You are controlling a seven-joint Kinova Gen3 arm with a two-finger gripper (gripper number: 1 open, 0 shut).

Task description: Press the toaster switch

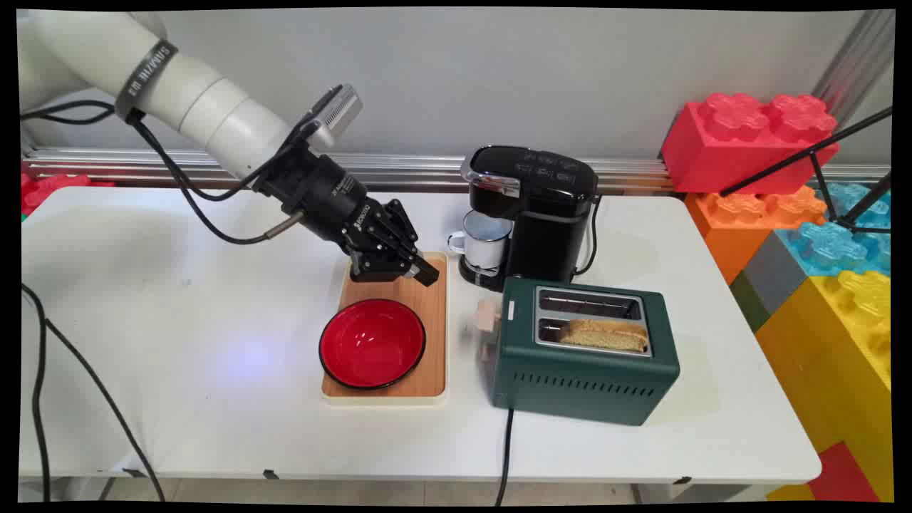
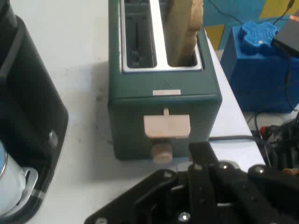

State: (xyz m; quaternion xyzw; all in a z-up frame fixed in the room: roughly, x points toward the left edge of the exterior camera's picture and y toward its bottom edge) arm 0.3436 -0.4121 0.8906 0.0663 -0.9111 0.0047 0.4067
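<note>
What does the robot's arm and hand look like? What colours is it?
The arm is white, made of thick round tubes, with a dark band of lettering around it. Black cables hang from it. A small silver box sits near the wrist. The hand is black, built of jointed metal pieces with bolts and small white lettering on its side.
</note>
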